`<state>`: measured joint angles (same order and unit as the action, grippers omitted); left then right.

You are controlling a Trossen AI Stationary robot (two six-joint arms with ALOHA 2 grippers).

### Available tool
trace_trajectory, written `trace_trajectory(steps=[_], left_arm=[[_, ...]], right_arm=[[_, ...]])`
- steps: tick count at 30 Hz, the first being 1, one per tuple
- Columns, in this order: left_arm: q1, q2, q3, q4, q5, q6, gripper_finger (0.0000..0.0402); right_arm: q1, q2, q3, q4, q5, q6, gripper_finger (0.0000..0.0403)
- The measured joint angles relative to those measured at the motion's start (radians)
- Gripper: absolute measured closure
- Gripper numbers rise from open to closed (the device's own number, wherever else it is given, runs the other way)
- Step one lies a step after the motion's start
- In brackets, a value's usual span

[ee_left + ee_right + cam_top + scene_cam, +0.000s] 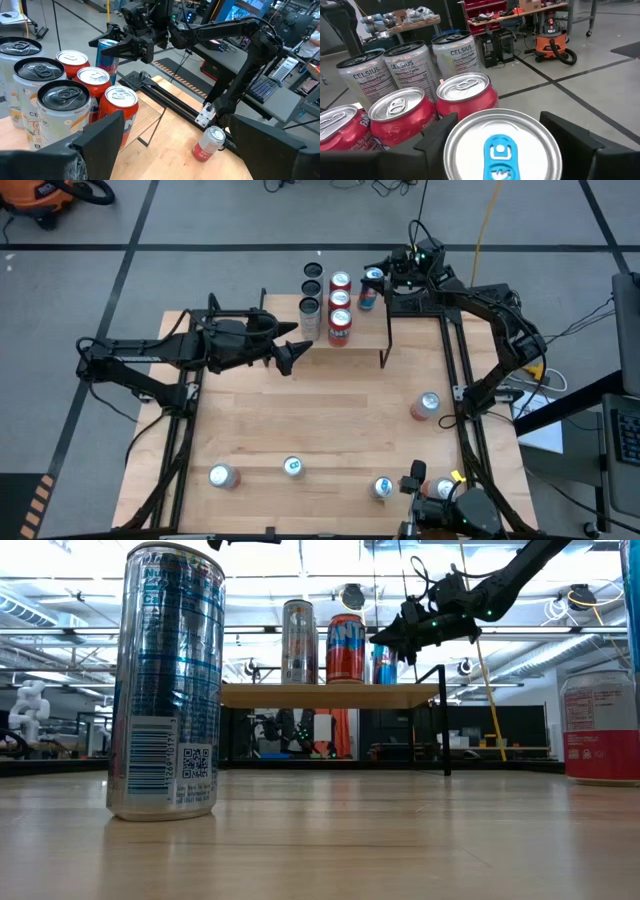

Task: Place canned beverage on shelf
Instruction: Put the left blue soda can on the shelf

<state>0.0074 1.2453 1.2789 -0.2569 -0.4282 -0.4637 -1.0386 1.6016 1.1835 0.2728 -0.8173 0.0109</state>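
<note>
An upright blue and silver beverage can is seen standing on the low wooden shelf between the partly parted jaws of the right gripper, just beside red cans, its grip uncertain.

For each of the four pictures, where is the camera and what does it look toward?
High view: above, looking straight down on the table; both arms show.
Low view: at tabletop height, facing the shelf; the right end effector shows.
Left wrist view: on the left arm, facing the shelf cans and right arm; own fingers show.
Right wrist view: over the blue-tabbed can, own fingers beside it.
All four share the red cans.
</note>
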Motion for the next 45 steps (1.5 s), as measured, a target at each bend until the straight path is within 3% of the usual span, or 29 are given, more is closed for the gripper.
trace_trajectory(steps=[6, 11, 37, 45], left_arm=[[0.0, 0.0, 0.0, 0.0, 0.0, 0.0, 0.0041], [0.0, 0.0, 0.0, 0.0, 0.0, 0.0, 0.0041], [0.0, 0.0, 0.0, 0.001, 0.0, -0.001, 0.0041], [0.0, 0.0, 0.0, 0.0, 0.0, -0.001, 0.0041]], right_arm=[[0.0, 0.0, 0.0, 0.015, -0.007, 0.003, 0.0145], [0.0, 0.0, 0.0, 0.018, -0.082, 0.003, 0.0145], [0.0, -0.021, 0.0, 0.042, -0.065, 0.003, 0.0145], [0.0, -0.079, 0.0, -0.055, -0.008, -0.02, 0.0145]])
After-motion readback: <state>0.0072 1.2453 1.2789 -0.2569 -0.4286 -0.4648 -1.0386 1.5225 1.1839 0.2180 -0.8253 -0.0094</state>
